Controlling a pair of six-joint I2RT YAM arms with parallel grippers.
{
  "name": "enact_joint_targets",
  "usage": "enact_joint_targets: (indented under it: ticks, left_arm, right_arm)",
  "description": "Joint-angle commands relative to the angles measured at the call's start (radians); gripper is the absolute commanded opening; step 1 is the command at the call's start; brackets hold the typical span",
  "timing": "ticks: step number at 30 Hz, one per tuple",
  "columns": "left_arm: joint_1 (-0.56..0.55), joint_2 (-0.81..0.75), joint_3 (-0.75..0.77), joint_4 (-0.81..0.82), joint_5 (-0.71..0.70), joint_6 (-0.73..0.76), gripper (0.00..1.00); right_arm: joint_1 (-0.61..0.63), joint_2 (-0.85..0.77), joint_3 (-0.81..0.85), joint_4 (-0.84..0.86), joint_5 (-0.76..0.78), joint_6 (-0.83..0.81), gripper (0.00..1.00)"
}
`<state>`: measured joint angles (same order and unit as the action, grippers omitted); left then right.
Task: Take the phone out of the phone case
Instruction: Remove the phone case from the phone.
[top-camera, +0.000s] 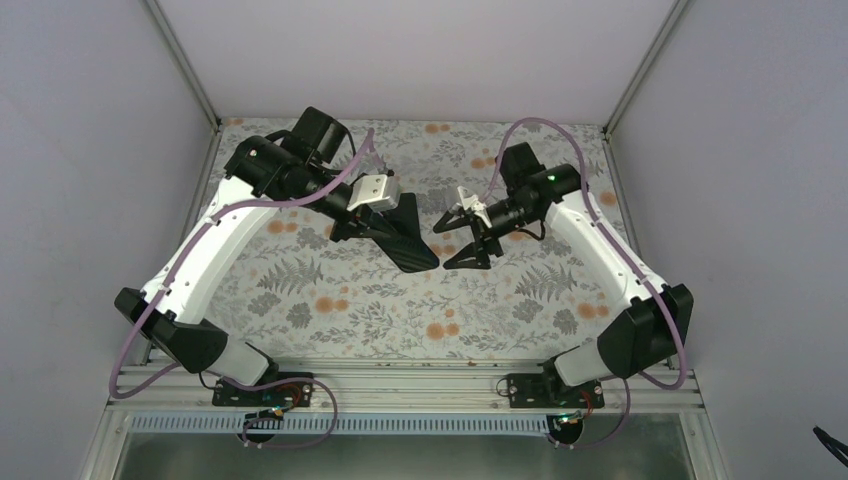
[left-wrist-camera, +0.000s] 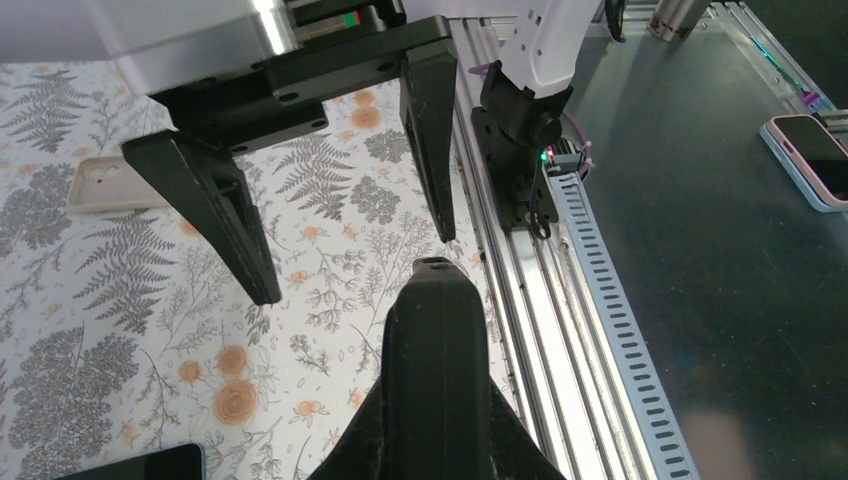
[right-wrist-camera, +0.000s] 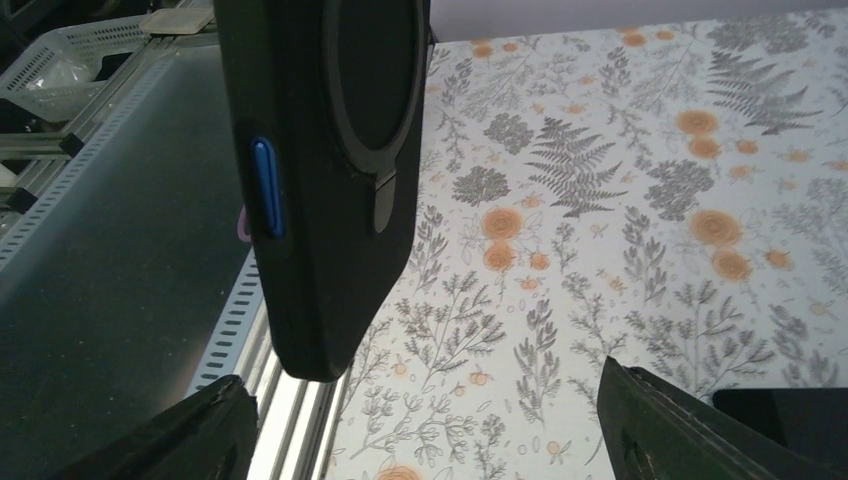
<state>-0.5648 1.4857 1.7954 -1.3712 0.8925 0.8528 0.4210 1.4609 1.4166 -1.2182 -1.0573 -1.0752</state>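
Your left claw (top-camera: 385, 225) sits nearest the lens: pressed onto the black phone case (right-wrist-camera: 325, 200), holding it on edge, clear of the floral desk (top-camera: 380, 320). Case back shows a ring and a blue side button (right-wrist-camera: 262, 188). You cannot tell whether anything sits inside. Dark phone (left-wrist-camera: 135, 465) lies flat on the desk nearby, apart from the case. Right claw (top-camera: 442, 246): fingers spread wide, tips just beside the case's free end, a small gap visible in the left wrist view.

Floral table (top-camera: 400, 320): beige case (left-wrist-camera: 100, 185), dark phone (left-wrist-camera: 130, 465).
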Motion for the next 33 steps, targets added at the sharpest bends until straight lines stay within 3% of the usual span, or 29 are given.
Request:
enact_joint_targets:
  ticks: [1, 17, 25, 33]
  left_arm:
    - [0.002, 0.002, 0.042, 0.014, 0.041, 0.004, 0.02]
    - [0.002, 0.014, 0.051, 0.014, 0.067, -0.01, 0.02]
    - [0.002, 0.008, 0.039, 0.014, 0.105, -0.007, 0.02]
    - [0.0, -0.008, 0.017, 0.014, 0.124, 0.0, 0.02]
  right_arm:
    - [0.018, 0.001, -0.037, 0.016, -0.044, 0.02, 0.86]
    - [0.025, 0.019, -0.039, 0.105, -0.047, 0.082, 0.84]
    - [0.019, 0.004, -0.065, 0.323, 0.095, 0.25, 0.83]
    - [-0.008, 0.102, 0.082, 0.182, 0.076, 0.131, 0.84]
